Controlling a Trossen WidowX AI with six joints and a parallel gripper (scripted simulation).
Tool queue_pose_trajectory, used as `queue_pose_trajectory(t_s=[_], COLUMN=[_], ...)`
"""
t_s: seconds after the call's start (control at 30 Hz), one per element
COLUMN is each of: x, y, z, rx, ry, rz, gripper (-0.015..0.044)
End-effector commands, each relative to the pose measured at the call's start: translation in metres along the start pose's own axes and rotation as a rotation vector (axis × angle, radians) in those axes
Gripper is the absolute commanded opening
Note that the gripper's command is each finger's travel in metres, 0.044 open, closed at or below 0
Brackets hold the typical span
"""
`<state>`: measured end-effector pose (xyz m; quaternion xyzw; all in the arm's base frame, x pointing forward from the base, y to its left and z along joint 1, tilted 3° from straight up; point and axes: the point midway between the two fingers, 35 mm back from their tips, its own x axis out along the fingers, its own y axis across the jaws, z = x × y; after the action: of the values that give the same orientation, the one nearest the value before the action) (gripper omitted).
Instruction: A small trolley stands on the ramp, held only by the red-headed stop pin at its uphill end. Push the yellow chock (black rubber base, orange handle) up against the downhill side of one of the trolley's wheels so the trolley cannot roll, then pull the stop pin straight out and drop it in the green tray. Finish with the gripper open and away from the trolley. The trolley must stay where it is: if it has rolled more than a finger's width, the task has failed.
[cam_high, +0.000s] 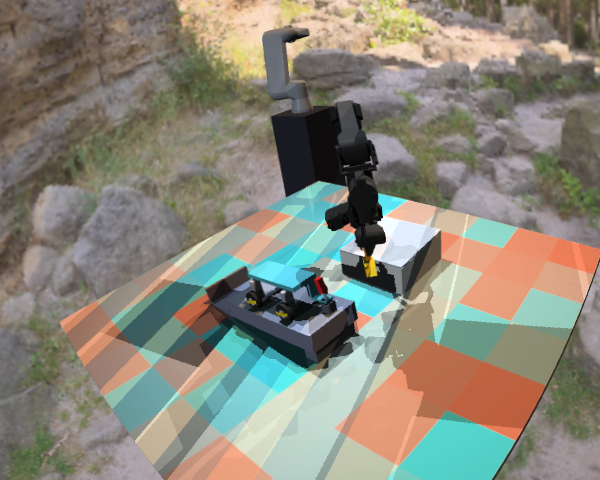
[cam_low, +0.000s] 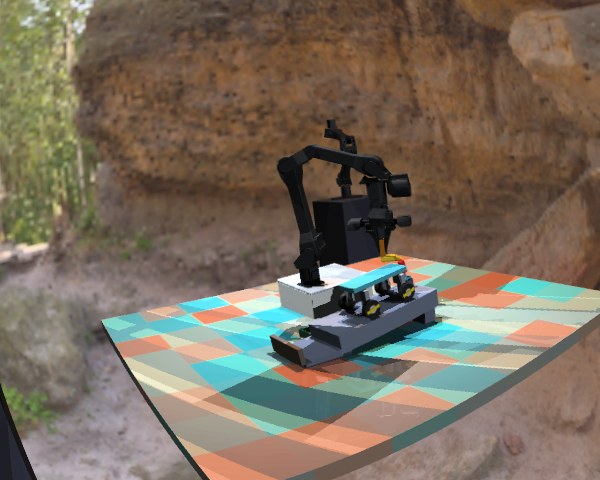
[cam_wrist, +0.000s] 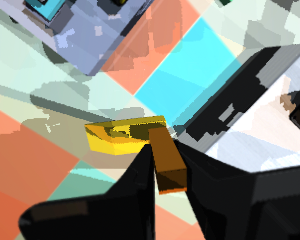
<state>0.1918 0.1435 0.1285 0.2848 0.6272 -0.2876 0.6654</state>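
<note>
My gripper (cam_high: 368, 253) (cam_low: 381, 240) (cam_wrist: 160, 147) is shut on the orange handle (cam_wrist: 168, 161) of the yellow chock (cam_high: 370, 268) (cam_low: 391, 258) (cam_wrist: 116, 137). It holds the chock in the air above the table, beside the white arm base and past the ramp's uphill end. The trolley (cam_high: 279, 276) (cam_low: 372, 278), with a cyan top and black wheels, stands on the grey ramp (cam_high: 305, 330) (cam_low: 360, 331) (cam_wrist: 92, 42). The red-headed stop pin (cam_high: 320, 285) stands at its uphill end. A small part of the green tray (cam_low: 303, 330) shows behind the ramp's low end.
The white arm base block (cam_high: 402, 245) (cam_low: 310, 292) (cam_wrist: 260, 130) stands close to the ramp's uphill end. A black tower (cam_high: 300, 145) with a grey camera post stands at the table's far edge. A brown lip (cam_low: 287, 350) closes the ramp's low end.
</note>
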Motion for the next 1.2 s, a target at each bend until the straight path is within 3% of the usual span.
queue_pose_trajectory(t_s=[0.0,0.6,1.17], x=[-0.001,-0.001,0.0], y=[0.0,0.0,-0.017], z=[0.0,0.0,0.032], rx=[-0.116,-0.737,-0.76], ry=[0.001,0.002,0.0], rz=[-0.001,-0.005,-0.007], gripper=[0.0,0.0,0.0])
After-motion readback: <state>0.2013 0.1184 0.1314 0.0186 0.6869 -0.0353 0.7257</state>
